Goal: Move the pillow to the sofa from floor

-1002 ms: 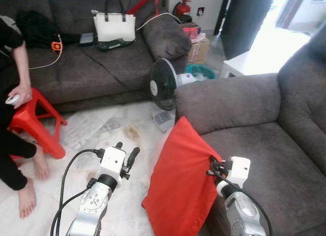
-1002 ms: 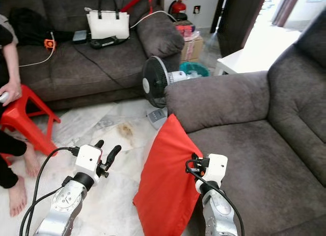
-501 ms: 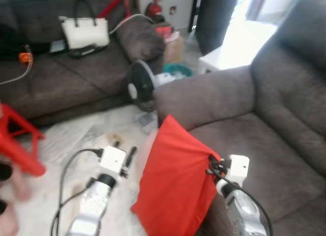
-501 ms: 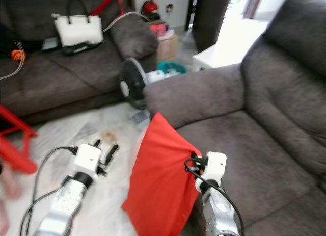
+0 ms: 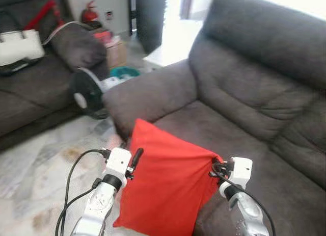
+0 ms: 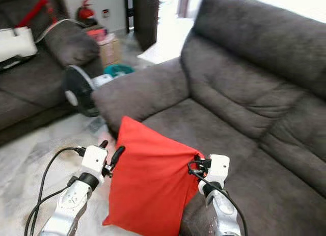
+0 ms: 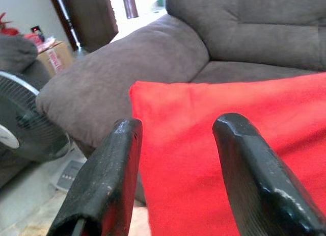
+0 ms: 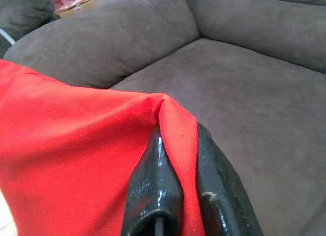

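Over on the left, the left claw [image 5: 130,157] sits wide apart just beside the red pillow [image 5: 168,187], holding nothing. The right claw [image 8: 178,159] pinches its top corner, so the pillow hangs against the sofa [image 5: 254,103] front, seat within reach.

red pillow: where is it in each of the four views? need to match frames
Left eye: red pillow low centre, pinched at its corner by the right gripper.
Right eye: low centre-left.
Left wrist: beyond the open left gripper.
Right wrist: corner clamped between the fingers.
Shared landmark: the grey sofa armrest behind the pillow.
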